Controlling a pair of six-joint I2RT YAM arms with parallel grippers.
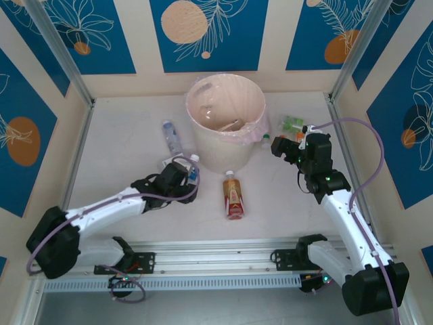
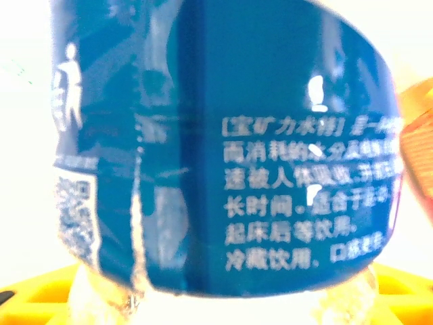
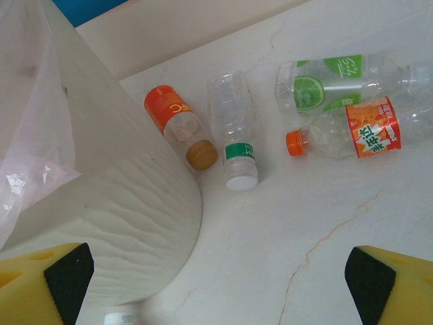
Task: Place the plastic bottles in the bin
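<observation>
Blue-labelled bottle (image 2: 223, 149) sat pinched between fingers of the left gripper (image 2: 216, 301); its crinkled wall could squirm loose when lifted. Right gripper (image 3: 220, 284) stood spread, empty.

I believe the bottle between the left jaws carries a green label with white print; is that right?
Not quite: the left wrist view shows the bottle between the left jaws carrying a blue label, not green; the print is white.
</observation>
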